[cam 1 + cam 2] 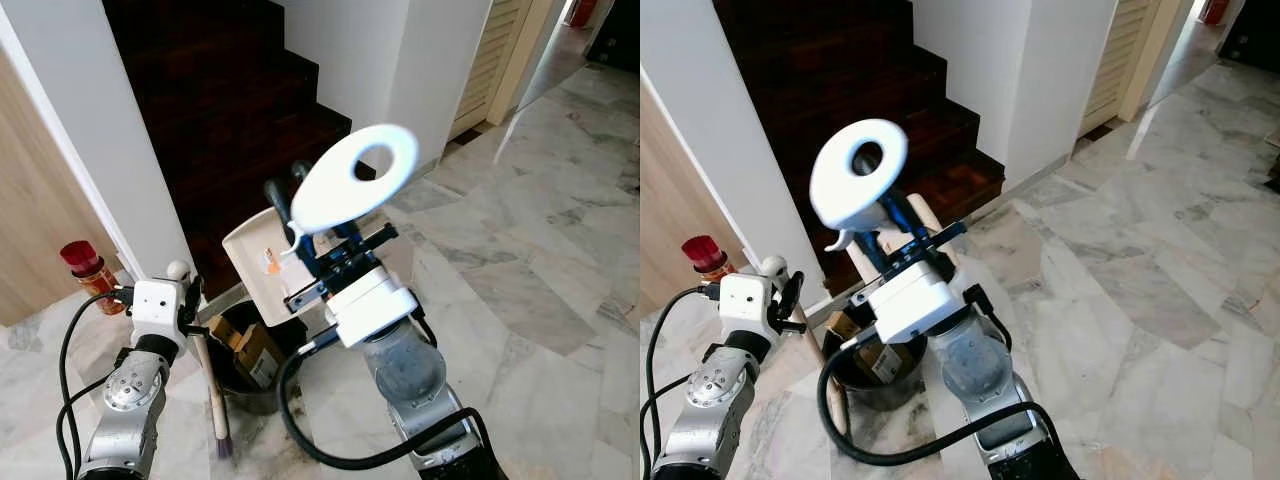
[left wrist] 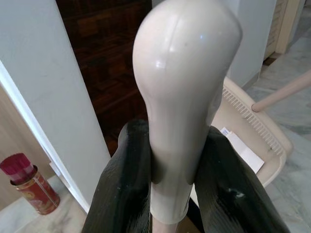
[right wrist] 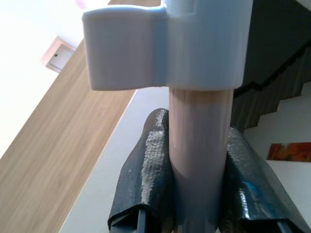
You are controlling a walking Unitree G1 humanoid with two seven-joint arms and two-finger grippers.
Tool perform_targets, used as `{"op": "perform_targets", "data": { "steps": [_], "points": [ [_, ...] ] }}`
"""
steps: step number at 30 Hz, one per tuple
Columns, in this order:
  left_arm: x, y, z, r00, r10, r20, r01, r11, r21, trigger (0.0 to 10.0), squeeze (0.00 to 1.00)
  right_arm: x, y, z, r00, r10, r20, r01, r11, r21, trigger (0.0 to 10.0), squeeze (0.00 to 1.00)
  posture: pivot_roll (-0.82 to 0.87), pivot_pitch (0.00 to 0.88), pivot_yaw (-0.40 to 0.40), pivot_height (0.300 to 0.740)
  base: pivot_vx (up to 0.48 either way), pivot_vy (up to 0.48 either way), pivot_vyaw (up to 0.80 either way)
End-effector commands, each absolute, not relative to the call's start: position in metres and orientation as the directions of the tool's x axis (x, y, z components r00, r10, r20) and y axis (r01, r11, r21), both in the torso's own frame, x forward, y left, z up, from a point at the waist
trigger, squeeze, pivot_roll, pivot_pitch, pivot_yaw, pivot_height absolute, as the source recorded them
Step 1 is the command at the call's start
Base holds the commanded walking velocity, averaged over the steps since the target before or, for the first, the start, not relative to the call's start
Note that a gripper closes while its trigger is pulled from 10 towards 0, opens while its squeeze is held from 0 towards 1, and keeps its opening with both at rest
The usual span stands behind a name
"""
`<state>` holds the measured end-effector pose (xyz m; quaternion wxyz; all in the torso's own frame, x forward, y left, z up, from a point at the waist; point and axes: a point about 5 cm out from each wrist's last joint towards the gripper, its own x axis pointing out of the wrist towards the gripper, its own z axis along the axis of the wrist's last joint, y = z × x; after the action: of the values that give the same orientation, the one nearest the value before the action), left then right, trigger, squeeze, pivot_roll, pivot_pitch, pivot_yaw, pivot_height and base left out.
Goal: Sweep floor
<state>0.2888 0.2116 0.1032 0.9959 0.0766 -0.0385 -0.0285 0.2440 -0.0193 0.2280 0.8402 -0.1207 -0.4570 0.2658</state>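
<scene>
My left gripper (image 2: 177,194) is shut on the beige rounded top of a broom handle (image 2: 184,97). The broom's stick (image 1: 213,390) slants down to the floor beside a black bin (image 1: 250,385). My right gripper (image 1: 290,200) is shut on the wooden handle (image 3: 199,155) of a dustpan, just below its white loop end (image 1: 350,180). The beige dustpan (image 1: 250,250) is raised and tilted above the bin, with scraps of paper (image 2: 240,148) lying in it. Cardboard litter sits inside the bin.
A dark wooden staircase (image 1: 230,100) rises straight ahead between white walls. A red can (image 1: 90,275) stands on the floor by the left wall's foot. Marble floor (image 1: 540,280) spreads to the right, toward a louvred door (image 1: 495,60).
</scene>
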Motion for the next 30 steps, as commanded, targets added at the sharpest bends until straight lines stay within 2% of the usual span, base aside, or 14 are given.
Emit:
{"op": "perform_targets", "data": {
  "steps": [1,30],
  "points": [
    [0.2891,0.2095,0.1104,0.990,-0.084,0.117,0.061,0.981,0.186,10.0,0.00,0.2290,-0.0189,0.2482,0.317,0.548,0.774,-0.281,0.834,-0.475,10.0,0.00,0.06,0.055,-0.023,0.740,0.000,0.000,0.00],
    [0.2900,0.2052,0.1101,0.988,-0.099,0.118,0.076,0.979,0.188,10.0,0.00,0.2248,-0.0128,0.2404,0.313,0.591,0.743,-0.263,0.806,-0.530,10.0,0.00,0.06,0.059,-0.022,0.740,0.000,0.000,0.00]
  ]
}}
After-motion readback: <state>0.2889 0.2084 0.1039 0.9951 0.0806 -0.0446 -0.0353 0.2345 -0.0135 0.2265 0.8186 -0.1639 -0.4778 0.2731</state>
